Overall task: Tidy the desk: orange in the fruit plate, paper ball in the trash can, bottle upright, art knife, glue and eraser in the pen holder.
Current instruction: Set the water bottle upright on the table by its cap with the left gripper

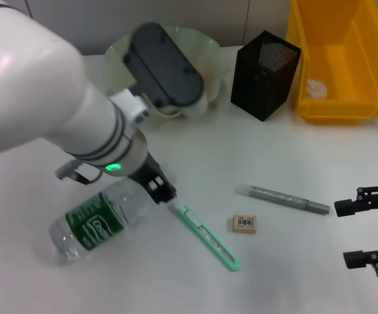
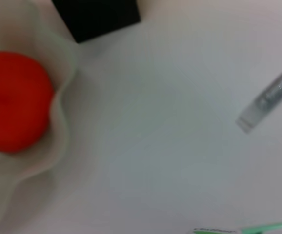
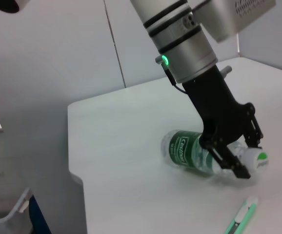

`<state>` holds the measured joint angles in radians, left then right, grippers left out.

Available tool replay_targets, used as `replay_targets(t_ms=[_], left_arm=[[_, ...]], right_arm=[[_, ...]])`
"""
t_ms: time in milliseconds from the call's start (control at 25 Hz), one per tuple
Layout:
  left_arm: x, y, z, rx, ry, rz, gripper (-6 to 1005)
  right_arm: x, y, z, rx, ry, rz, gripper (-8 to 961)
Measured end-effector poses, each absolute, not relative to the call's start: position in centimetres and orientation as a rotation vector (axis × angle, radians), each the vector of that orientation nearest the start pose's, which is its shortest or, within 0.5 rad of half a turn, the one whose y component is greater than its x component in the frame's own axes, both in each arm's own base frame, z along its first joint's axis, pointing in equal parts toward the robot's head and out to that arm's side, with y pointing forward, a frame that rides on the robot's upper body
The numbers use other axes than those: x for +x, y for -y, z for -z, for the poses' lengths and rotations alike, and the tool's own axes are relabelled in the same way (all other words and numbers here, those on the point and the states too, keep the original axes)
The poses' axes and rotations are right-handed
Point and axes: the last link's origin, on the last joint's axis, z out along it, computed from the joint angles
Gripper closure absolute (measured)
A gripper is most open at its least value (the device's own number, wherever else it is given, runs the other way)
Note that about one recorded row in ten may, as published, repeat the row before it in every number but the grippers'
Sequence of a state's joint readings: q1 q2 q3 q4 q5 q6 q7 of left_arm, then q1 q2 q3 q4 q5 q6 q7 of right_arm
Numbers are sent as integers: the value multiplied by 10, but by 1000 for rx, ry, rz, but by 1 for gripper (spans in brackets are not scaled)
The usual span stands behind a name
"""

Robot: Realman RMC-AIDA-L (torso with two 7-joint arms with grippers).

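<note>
While my left gripper (image 3: 238,158) sits down at the neck end of the bottle (image 1: 101,219), its fingers (image 3: 227,163) straddle the cap, closed on either side of it and squeezed tight as far as I can judge from the right wrist view. The bottle lies on its side directly under that gripper, so standing it up is the step in hand and is not done.

Just beside the gripper, on the side away from the bottle body, lies the knife (image 1: 206,237), its near tip close to the cap. Further out from the gripper are the eraser (image 1: 244,224) and then the glue (image 1: 283,199), both flat on the desk (image 1: 195,150). None of the three is in the holder (image 1: 265,74), which stands well beyond the gripper, so all of that is left.

Behind my left arm the plate (image 2: 58,131) holds the orange (image 2: 14,100); I count that part done. Farthest off, a white crumpled lump that I take for the paper ball (image 1: 316,88) lies in the yellow bin (image 1: 336,59), so that looks finished too.

My right gripper (image 1: 372,227) waits at the desk edge, well apart from everything, fingers spread and holding nothing.
</note>
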<state>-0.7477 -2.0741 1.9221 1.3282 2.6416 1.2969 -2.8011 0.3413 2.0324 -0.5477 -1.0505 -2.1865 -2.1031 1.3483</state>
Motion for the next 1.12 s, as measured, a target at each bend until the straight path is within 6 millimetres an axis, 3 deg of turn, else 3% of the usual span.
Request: replay_targets(t_ms=[200,400,680,720,880,1120], left_arm=[[-116,-349,63,-2611,472,-488,533],[-135,-357,36,-2553,542,-349,526],[-148,-360,20,-2516,583,-266,517],[-160,-357,-5,-2481,618,-119,515],[-169,-351,-25,-2467,622,6,510],[-175,-343,-39,-2455,614,149,501]], right_arm=[[289,-242,-84,-2971,-425,-551,173],[286,-245,-83,-2962,-424,-574,173],[282,-248,-83,-2956,-437,-611,173],[282,-249,-82,-2955,-439,-617,173],[279,-251,-81,-2961,-438,-633,173],[278,-253,-80,-2964,-452,-640,173]])
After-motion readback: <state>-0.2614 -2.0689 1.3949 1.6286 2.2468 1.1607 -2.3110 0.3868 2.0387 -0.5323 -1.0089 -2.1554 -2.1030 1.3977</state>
